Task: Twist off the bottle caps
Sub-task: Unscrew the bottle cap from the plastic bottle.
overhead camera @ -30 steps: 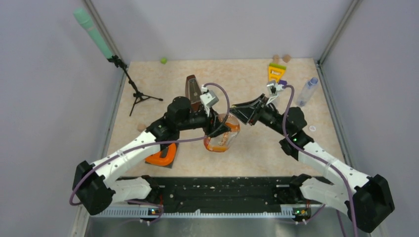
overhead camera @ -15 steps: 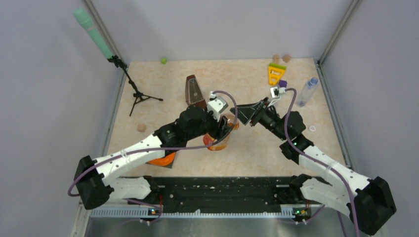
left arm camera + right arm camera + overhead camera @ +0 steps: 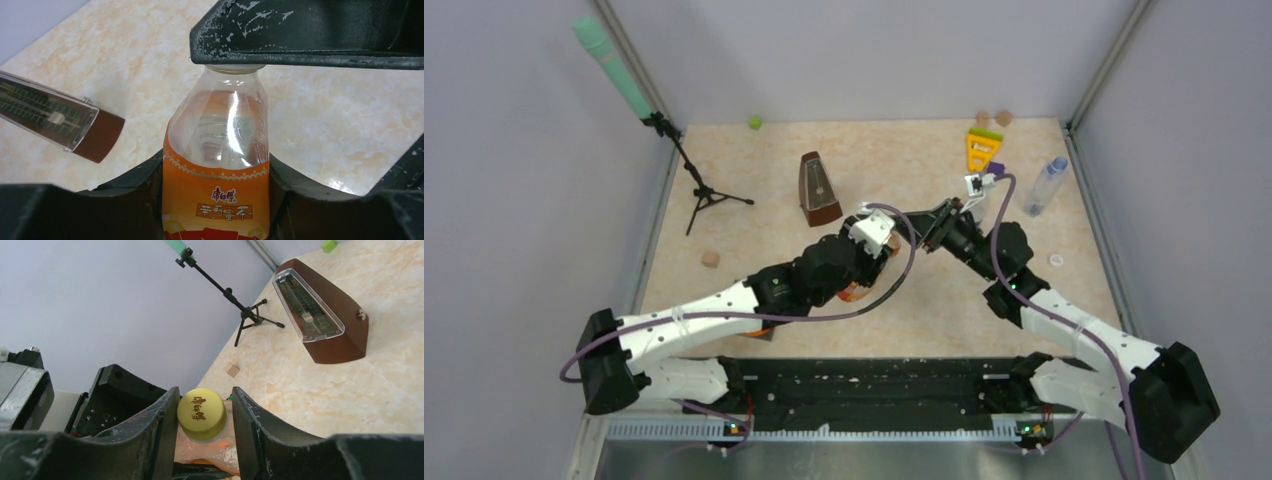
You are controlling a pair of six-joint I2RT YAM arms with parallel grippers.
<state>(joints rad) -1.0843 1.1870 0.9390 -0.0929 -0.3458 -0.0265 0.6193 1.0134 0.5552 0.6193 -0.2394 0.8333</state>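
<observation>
Top external, entry 1.

A: Desk [image 3: 754, 180] in full view. 2 arms meet at mid-desk, on the near side and to the right of the metronome [image 3: 818, 188]. Where is the work piece?

B: It's the squat orange bottle [image 3: 217, 170], mostly hidden under the left wrist from above. In the left wrist view, the left fingers [image 3: 125, 195] are clamped on its labelled body, with contact on both sides. I cannot tell whether its base rests on the desk.

A: And the cap?

B: The yellow cap [image 3: 201, 413] is on the neck, seated between the right fingers [image 3: 150, 435]. These are narrow and straddle the cap. 1 side looks to touch, and a thin gap shows on the other. By my reading it is not pinched yet.

A: Step in hand?

B: My judgement: close on the cap, then twist. Notes for doing it well:
1) Close until both pads bear on the cap's side wall, not its top.
2) Hold the wrist axis in line with the neck, so the turn does not lever the bottle sideways.
3) The left grip must resist the torque, since the thin plastic body may flex and slip.
4) Turn counter-clockwise as seen from the cap top, and regrip if 1 sweep falls short.
5) Lift only once the thread lets go.
</observation>
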